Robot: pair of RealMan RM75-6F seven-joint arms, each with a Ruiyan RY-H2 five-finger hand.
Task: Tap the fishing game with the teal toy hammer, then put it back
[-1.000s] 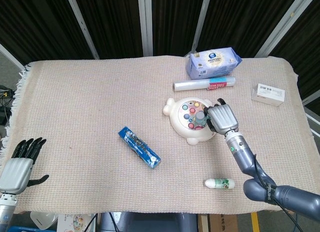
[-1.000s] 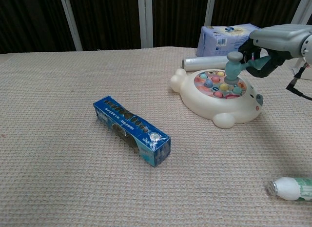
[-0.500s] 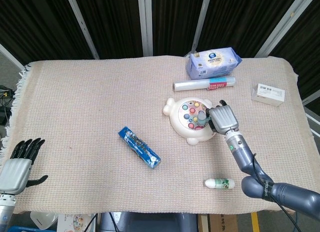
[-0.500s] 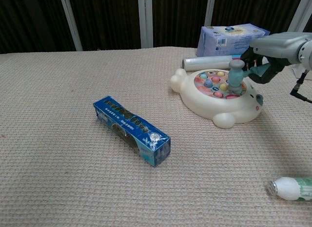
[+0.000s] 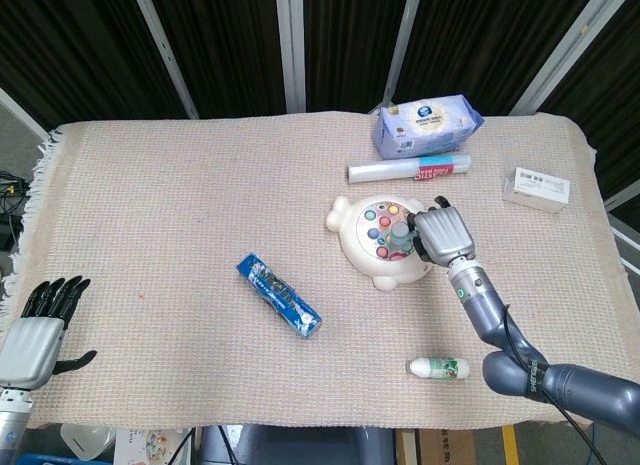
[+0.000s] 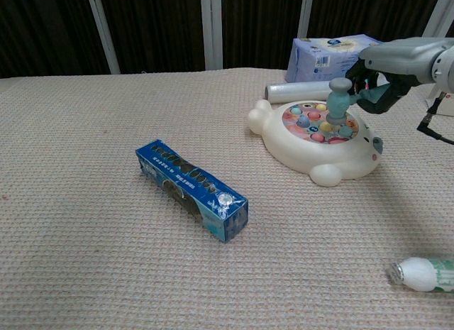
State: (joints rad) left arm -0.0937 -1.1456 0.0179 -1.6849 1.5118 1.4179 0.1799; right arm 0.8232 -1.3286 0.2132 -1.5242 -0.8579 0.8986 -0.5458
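Fishing game (image 6: 319, 142): cream, animal-shaped base with round ears and feet; round top disc set with coloured round knobs; flat on the cloth, right of centre.

Teal toy hammer (image 6: 339, 101): grey-teal head pointing down just above the disc, handle leading right.

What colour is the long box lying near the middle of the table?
Blue, with dark markings along its side; the long box shows best in the chest view.

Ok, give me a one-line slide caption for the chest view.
Right hand holds the teal toy hammer over the fishing game on the cloth-covered table.
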